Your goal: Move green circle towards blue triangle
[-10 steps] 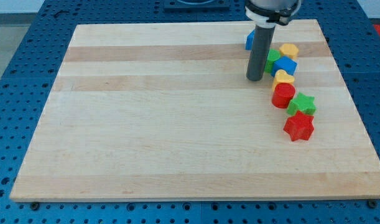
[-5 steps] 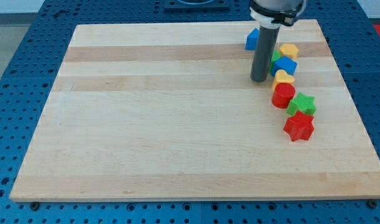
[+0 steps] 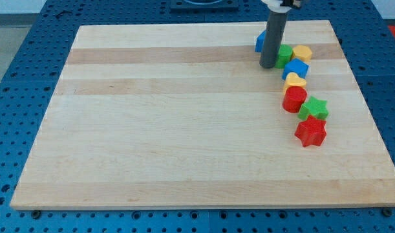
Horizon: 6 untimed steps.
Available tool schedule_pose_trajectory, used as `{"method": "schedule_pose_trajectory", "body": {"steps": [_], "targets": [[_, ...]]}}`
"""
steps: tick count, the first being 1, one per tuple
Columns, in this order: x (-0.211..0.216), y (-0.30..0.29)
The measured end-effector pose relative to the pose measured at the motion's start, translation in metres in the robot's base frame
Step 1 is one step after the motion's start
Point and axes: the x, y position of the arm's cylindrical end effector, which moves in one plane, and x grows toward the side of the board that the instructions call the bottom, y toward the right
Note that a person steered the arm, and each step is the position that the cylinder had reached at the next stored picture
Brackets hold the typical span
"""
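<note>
My tip [image 3: 268, 65] sits on the pale wooden board [image 3: 184, 129], top right area. No jaws on this rig, just a straight dark rod, nothing held. Tip is right against the left edge of the green circle block [image 3: 284, 54]. Blue triangle block [image 3: 260, 43] sits just up-left, partly hidden behind the rod. Yellow block [image 3: 302, 52] touches the circle's right side. Below that, running down in a chain: blue cube [image 3: 296, 68], second yellow block [image 3: 294, 80], red cylinder [image 3: 294, 99], green star [image 3: 313, 107], red star [image 3: 311, 132].
</note>
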Motion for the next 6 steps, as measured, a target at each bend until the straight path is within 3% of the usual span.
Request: {"method": "schedule_pose_trajectory", "body": {"steps": [4, 6], "targets": [[0.032, 0.012], [-0.002, 0.014]]}}
